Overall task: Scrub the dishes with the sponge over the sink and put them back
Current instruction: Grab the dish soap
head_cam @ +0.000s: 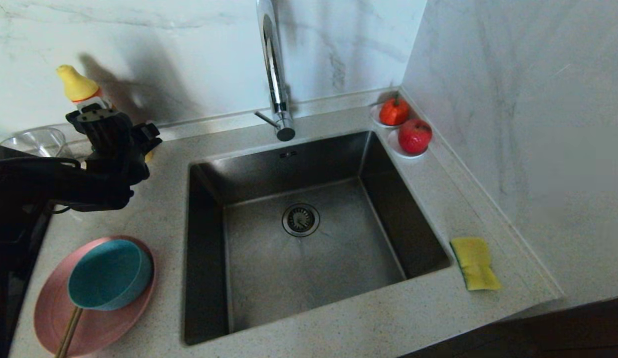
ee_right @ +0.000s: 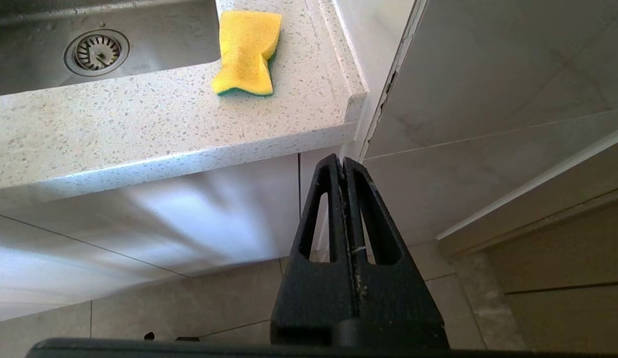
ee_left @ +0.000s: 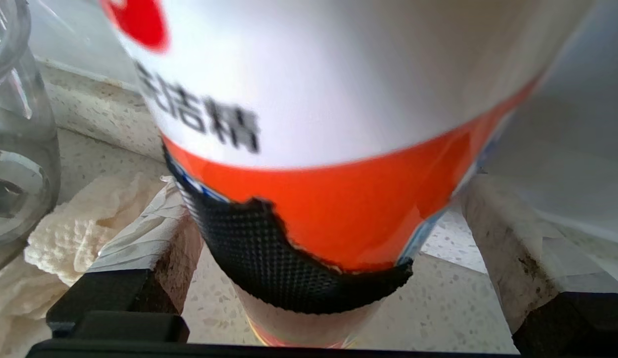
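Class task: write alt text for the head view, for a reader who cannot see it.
The left gripper, open, reaches a yellow-capped detergent bottle left of an empty steel sink. A teal bowl sits on a pink plate at front left; a yellow sponge lies right.

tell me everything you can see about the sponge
The sponge is a rectangular yellow foam pad, pinched in at the middle so its long sides curve inward. A thin dark green scouring layer shows along its underside edge in the right wrist view. It lies flat, yellow face up, on the speckled countertop to the right of the sink, near the basin's front right corner and close to the wall. It rests only on the counter, and neither gripper is near it.
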